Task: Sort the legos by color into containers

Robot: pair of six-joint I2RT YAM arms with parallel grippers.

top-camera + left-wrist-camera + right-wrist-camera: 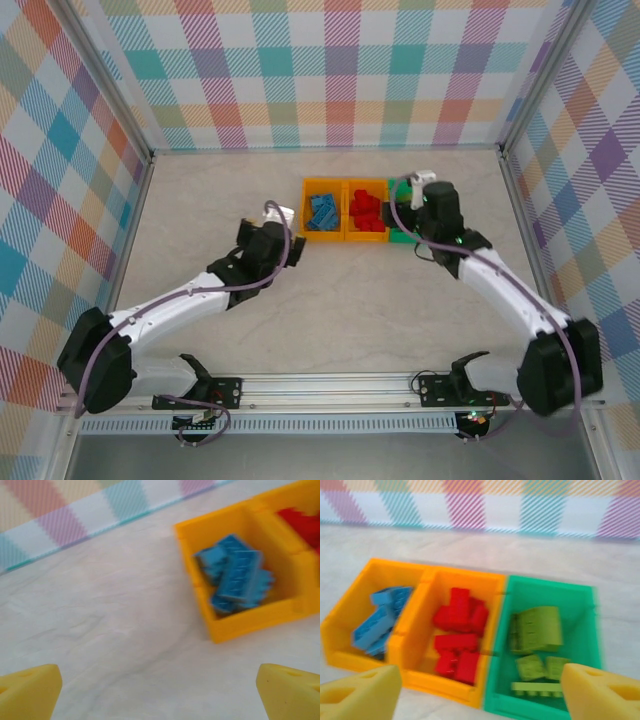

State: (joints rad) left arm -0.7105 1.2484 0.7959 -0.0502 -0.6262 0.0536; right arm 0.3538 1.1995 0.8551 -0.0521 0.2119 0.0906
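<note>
The right gripper [480,696] hangs well above the near side of the bins [442,686], mostly over the green bin [547,592]. Its yellow pads [602,692] are spread wide, with nothing between them and nothing touching them. The left gripper [159,694] is spread as wide, also empty. It hovers over bare table [330,310] just left of the row, close to the near corner of the left bin [250,622].

The three bins are joined in one row near the back wall [330,70]. A strip of table lies free behind them, and there is more to either side. The widest open floor is in front, between the two arms.

The row's long axis runs side to side, parallel to the back wall. Each bin's longer side points from front to back.

Blue legos [380,622] lie heaped in the left orange bin, mostly slanting across it. Red legos [460,615] fill the middle orange bin [465,580]. Green legos [536,629] sit in the green bin, the largest piece toward its back and smaller ones near the front wall. I see no loose legos on the table.
</note>
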